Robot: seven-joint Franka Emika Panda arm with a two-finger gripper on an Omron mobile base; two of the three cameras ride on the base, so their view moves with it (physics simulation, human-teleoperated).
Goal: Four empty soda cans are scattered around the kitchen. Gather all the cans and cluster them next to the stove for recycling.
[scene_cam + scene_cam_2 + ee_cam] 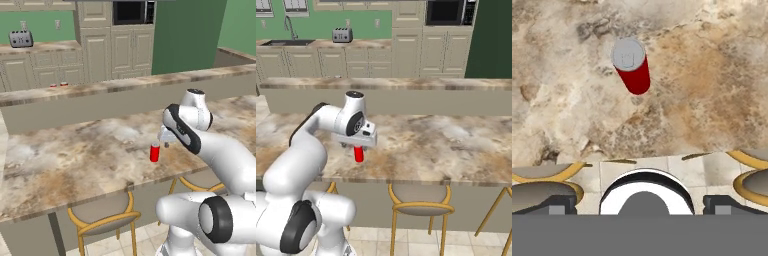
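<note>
Stools sit closest, under the counter's near edge: round grey seats with yellow-wood frames, one point(102, 214) in the left base view, another point(419, 196) in the right base view.

Counter point(75, 160): tan marbled stone, broad, with a raised ledge point(100, 90) running along its far side.

Red soda can point(155, 152) stands upright on the counter, close to the near edge. Silver top visible from the hand camera, where the can point(632, 67) sits in the upper middle of the picture, on bare stone.

Gripper point(165, 140) hangs above the counter, just right of the can in the left base view and directly over it in the right base view point(358, 145). Fingers spread wide apart, nothing between them; the two dark tips show far apart at the bottom corners of the hand view. No contact with the can.

Two more red cans point(59, 85) visible beyond the far ledge, side by side; what they rest on I cannot tell.

Back wall: beige cabinets point(107, 50), grey toaster point(21, 38) on the rear counter, dark microwave point(132, 11) set high in the cabinet run. Sink with faucet point(288, 27) at far left of the right base view. Walls green.
</note>
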